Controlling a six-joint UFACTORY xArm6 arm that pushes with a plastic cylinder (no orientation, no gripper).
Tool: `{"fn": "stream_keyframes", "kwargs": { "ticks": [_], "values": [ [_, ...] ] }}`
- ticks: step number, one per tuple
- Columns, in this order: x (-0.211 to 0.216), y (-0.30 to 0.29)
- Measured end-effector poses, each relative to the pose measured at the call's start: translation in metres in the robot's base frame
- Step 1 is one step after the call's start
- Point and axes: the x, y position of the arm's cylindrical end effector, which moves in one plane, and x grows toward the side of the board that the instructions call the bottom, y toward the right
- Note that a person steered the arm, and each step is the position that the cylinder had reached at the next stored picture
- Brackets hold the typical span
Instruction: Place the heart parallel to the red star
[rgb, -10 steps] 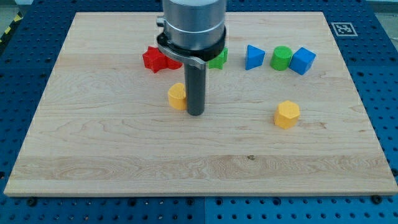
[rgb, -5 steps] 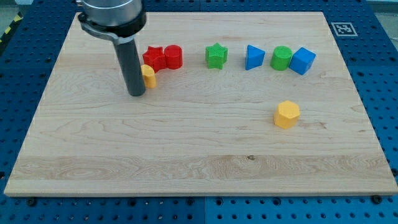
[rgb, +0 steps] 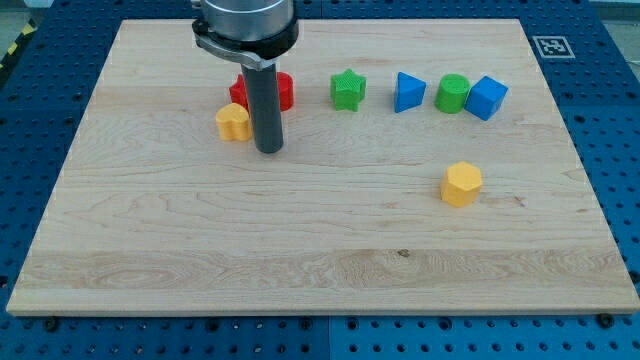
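Observation:
The yellow heart lies on the wooden board at the upper left of centre. The red star sits just above it, partly hidden behind the rod. A red cylinder stands next to the star on its right. My tip rests on the board just right of the heart and slightly below it, with a small gap between them.
Along the view's top stand a green star, a blue triangular block, a green cylinder and a blue cube. A yellow hexagonal block lies at the right of centre.
The heart has slid up and to the left, from mid-board to just below the red star. My tip went to the heart's left, then came back to its right side.

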Motion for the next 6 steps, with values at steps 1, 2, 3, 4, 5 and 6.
{"fn": "stream_keyframes", "kwargs": {
  "ticks": [1,2,3,4,5,6],
  "values": [
    [-0.009,-0.001],
    [-0.014,-0.006],
    [-0.016,-0.021],
    [-0.021,-0.044],
    [-0.025,-0.065],
    [-0.026,-0.080]
  ]
}}
